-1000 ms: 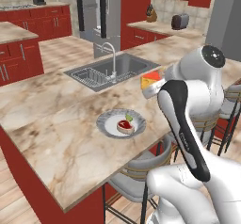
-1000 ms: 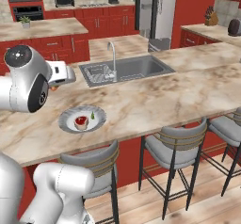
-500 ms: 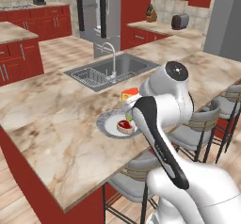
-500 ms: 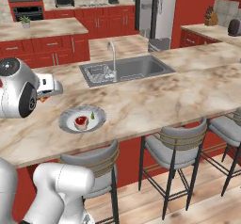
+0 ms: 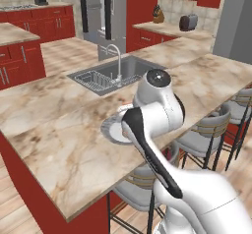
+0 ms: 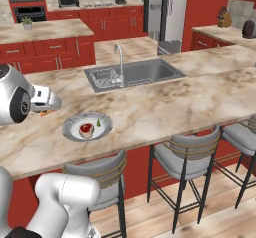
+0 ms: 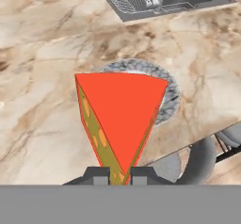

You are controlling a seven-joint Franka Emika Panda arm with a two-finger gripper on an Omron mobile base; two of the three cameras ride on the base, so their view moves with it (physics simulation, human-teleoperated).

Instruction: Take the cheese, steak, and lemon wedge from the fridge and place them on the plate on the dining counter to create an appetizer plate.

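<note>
Hand view: the hand (image 7: pixel 119 175) is closed on the narrow tip of the cheese (image 7: pixel 120 117), fingers (image 7: pixel 97 173) on either side of it.
Cheese: orange wedge with holes, held in the air beside the plate (image 7: pixel 168 94).
Right base view: the steak (image 6: pixel 86 128) and lemon wedge (image 6: pixel 98 123) lie on the plate (image 6: pixel 71 125), side by side.
Plate: on the table (image 6: pixel 165 102), near its front edge, this side of the sink (image 6: pixel 134 74).
Left base view: the arm covers most of the plate (image 5: pixel 110 129).
</note>
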